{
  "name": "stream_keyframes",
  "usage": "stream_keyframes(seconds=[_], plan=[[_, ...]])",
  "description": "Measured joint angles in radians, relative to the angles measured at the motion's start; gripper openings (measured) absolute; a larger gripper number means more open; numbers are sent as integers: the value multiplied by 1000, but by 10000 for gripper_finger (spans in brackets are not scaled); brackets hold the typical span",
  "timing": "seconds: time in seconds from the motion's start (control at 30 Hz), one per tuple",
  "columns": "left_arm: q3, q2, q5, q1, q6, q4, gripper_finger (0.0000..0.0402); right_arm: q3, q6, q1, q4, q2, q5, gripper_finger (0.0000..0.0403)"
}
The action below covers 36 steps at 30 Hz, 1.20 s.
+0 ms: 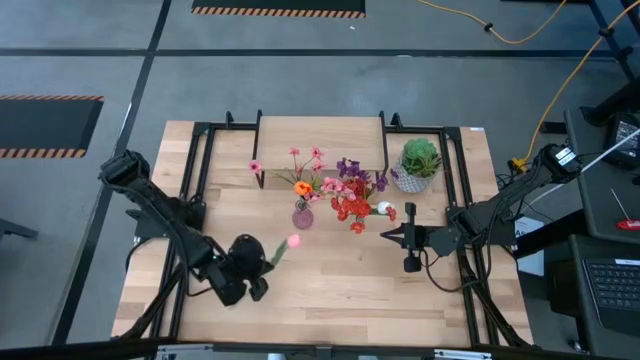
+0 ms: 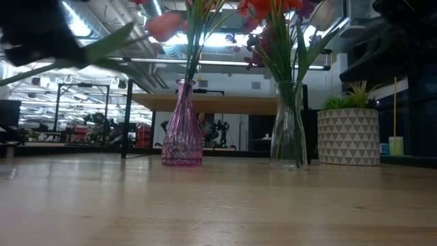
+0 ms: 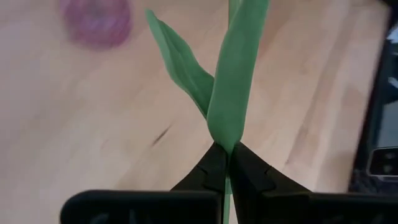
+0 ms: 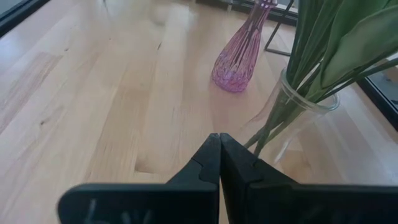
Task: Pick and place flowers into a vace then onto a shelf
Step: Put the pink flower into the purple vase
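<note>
My left gripper hovers over the table's near-left part, shut on a pink tulip whose bloom points toward the pink glass vase. In the low view the tulip slants up from the dark gripper. The pink vase holds orange and pink flowers. A clear vase beside it holds red and purple ones. Both stand on the table in front of the shelf. My right gripper waits shut near the clear vase. My left gripper pinches the tulip's green stem and leaf base between its two fingertips. The stem runs on forward along the line of the fingers. The tulip is lifted clear of the table and slants upward, bloom end away from the gripper.
A spiky green plant in a white patterned pot stands at the far right, right of the shelf. Black frame rails run along both table sides. Bare wood lies along the near half between the two arms.
</note>
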Motion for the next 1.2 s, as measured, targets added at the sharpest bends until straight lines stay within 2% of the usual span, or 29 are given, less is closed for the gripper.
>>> stream_keyframes(seconds=[0.4, 0.6, 0.8, 0.93, 1.1, 1.2], plan=[[0, 0, -11, 95, 603, 372, 3, 0, 0, 0, 24, 0, 0, 4], [0, -24, -11, 98, 755, 471, 3, 0, -15, 0, 27, 0, 0, 4], [0, -123, -140, 97, 903, 493, 3, 0, -15, 0, 61, 0, 0, 4], [0, -204, -184, 97, 1030, 485, 3, 0, -6, 0, 61, 0, 0, 4], [0, -295, -362, 99, 1197, 473, 3, 0, 12, 0, 61, 0, 0, 4], [0, -332, -354, 106, 1246, 465, 3, 0, 11, 0, 61, 0, 0, 4]])
